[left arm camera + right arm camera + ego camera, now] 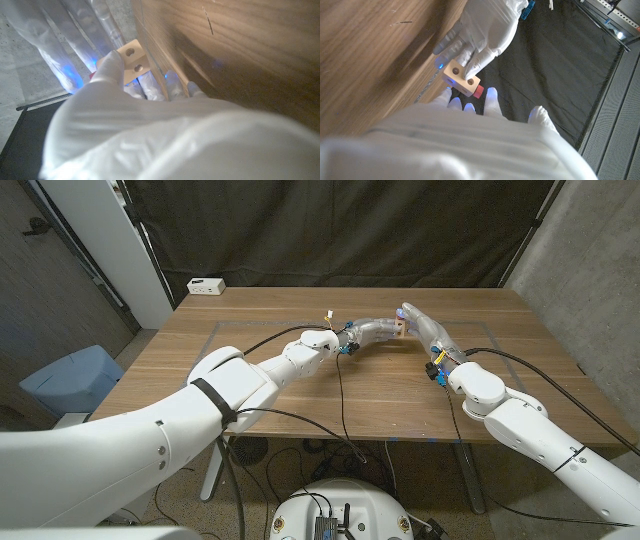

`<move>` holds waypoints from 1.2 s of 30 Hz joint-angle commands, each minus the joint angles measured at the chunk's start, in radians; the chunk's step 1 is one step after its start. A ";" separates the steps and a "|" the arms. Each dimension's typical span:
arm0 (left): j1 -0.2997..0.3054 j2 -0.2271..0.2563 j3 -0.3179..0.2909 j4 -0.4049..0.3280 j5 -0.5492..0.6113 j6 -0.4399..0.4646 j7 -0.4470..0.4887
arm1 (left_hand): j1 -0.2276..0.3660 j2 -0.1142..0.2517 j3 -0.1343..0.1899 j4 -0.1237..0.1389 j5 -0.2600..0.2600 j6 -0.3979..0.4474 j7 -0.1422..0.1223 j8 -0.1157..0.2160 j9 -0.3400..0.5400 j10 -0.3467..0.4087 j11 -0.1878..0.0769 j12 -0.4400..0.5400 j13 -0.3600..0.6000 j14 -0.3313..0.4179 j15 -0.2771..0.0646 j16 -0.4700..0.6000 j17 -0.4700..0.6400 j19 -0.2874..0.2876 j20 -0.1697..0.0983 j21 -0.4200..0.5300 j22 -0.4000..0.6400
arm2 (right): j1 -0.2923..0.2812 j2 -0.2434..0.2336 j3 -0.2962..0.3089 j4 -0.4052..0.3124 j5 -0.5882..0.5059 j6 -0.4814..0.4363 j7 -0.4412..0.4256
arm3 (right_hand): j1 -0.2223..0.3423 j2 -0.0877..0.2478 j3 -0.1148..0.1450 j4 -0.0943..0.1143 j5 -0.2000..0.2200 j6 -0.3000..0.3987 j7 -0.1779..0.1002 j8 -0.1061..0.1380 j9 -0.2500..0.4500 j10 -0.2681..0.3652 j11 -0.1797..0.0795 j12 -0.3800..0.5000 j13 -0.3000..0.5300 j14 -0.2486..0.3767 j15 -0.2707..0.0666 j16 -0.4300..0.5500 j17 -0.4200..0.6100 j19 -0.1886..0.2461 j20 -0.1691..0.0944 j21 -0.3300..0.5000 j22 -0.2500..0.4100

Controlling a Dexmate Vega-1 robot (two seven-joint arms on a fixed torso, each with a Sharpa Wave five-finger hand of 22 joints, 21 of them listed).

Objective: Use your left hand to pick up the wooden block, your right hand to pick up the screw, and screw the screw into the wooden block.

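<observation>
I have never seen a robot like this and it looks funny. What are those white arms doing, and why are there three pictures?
It is a robot with two white arms at a brown wooden table. One camera looks down from its head; two more ride on its wrists, so those pictures look tilted. The white-gloved left hand holds a small pale wooden block with round holes. The white-gloved right hand reaches in to meet it. A small red part sits against the block, maybe the screw. A white box lies at the table's far corner.

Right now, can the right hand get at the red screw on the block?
Probably yes. The left hand holds the wooden block from its far side, leaving the red screw exposed toward the right hand, whose fingertips sit right by it.
</observation>
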 commanded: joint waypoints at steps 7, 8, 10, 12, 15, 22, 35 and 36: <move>-0.005 0.001 0.003 0.001 -0.002 0.005 0.004 | -0.001 0.005 0.005 0.003 0.005 0.017 0.010 0.009 0.005 0.004 0.004 0.006 0.002 0.003 -0.057 0.004 0.003 -0.002 0.003 0.005 0.004 | 0.006 -0.002 0.028 0.014 0.002 -0.005 -0.015 | -0.003 -0.004 0.008 0.000 0.005 0.007 0.000 0.003 0.003 -0.020 0.004 0.004 0.002 -0.076 0.006 0.000 0.002 0.006 0.006 0.006 0.003; -0.005 0.001 0.004 0.001 -0.001 0.005 0.004 | -0.001 0.004 0.005 0.003 0.005 0.017 0.010 0.009 0.005 0.004 0.004 0.006 0.002 0.003 -0.057 0.004 0.003 -0.002 0.003 0.005 0.004 | 0.006 -0.001 0.029 0.017 0.004 -0.006 -0.016 | -0.004 -0.004 0.008 0.000 0.005 0.005 0.001 0.003 0.003 -0.019 0.004 0.004 0.002 -0.076 0.006 -0.001 0.002 0.006 0.006 0.006 0.003; -0.005 0.000 0.004 0.001 -0.002 0.007 0.005 | 0.000 0.005 0.005 0.003 0.005 0.017 0.011 0.009 0.005 0.005 0.004 0.007 0.002 0.002 -0.056 0.003 0.003 -0.003 0.003 0.005 0.004 | 0.008 0.001 0.031 0.025 0.007 -0.005 -0.015 | -0.004 -0.004 0.008 0.000 0.005 0.004 0.002 0.002 0.003 -0.020 0.003 0.004 0.002 -0.076 0.006 -0.001 0.002 0.006 0.006 0.006 0.003; -0.006 -0.001 0.005 0.001 -0.001 0.008 0.006 | 0.000 0.005 0.005 0.002 0.005 0.016 0.013 0.009 0.005 0.005 0.004 0.007 0.002 0.002 -0.057 0.003 0.003 -0.002 0.003 0.005 0.004 | 0.009 0.004 0.032 0.032 0.011 -0.003 -0.015 | -0.004 -0.005 0.008 0.000 0.005 0.003 0.002 0.002 0.002 -0.019 0.004 0.004 0.002 -0.076 0.006 -0.001 0.002 0.006 0.006 0.006 0.003; -0.007 -0.002 0.005 0.001 -0.001 0.009 0.007 | 0.000 0.005 0.005 0.002 0.005 0.015 0.012 0.008 0.005 0.005 0.004 0.007 0.003 0.002 -0.057 0.004 0.003 -0.003 0.003 0.005 0.004 | 0.011 0.010 0.034 0.045 0.020 0.001 -0.012 | -0.004 -0.005 0.008 -0.001 0.005 -0.002 0.001 0.000 0.002 -0.020 0.004 0.004 0.002 -0.076 0.007 -0.001 0.002 0.006 0.006 0.006 0.003; -0.007 -0.002 0.006 0.001 -0.001 0.005 0.001 | -0.001 0.005 0.005 0.003 0.005 0.016 0.012 0.009 0.005 0.005 0.004 0.007 0.002 0.002 -0.057 0.004 0.003 -0.003 0.003 0.005 0.004 | 0.020 0.018 0.031 0.069 0.026 0.012 -0.006 | -0.006 -0.008 0.006 0.000 0.004 -0.011 0.001 -0.002 0.002 -0.021 0.006 0.003 0.002 -0.076 0.007 -0.001 0.003 0.006 0.009 0.006 0.003; -0.002 0.000 0.003 0.000 -0.003 -0.003 -0.006 | -0.004 0.004 0.004 0.005 0.004 0.017 0.011 0.009 0.005 0.005 0.004 0.007 0.003 0.003 -0.057 0.003 0.003 -0.003 0.002 0.005 0.004 | 0.052 0.034 0.013 0.112 0.037 0.013 0.010 | -0.010 -0.012 0.004 0.001 0.004 -0.010 -0.002 -0.001 0.002 -0.026 0.008 0.001 0.002 -0.078 0.009 -0.001 0.004 0.006 0.011 0.005 0.003; -0.002 0.000 0.003 0.000 -0.003 -0.004 -0.006 | -0.004 0.004 0.004 0.005 0.004 0.017 0.011 0.009 0.005 0.006 0.004 0.007 0.003 0.002 -0.057 0.003 0.003 -0.003 0.002 0.005 0.004 | 0.054 0.035 0.012 0.116 0.038 0.013 0.013 | -0.010 -0.012 0.003 0.001 0.004 -0.010 -0.002 -0.001 0.002 -0.026 0.008 0.001 0.002 -0.079 0.009 -0.001 0.004 0.006 0.011 0.005 0.003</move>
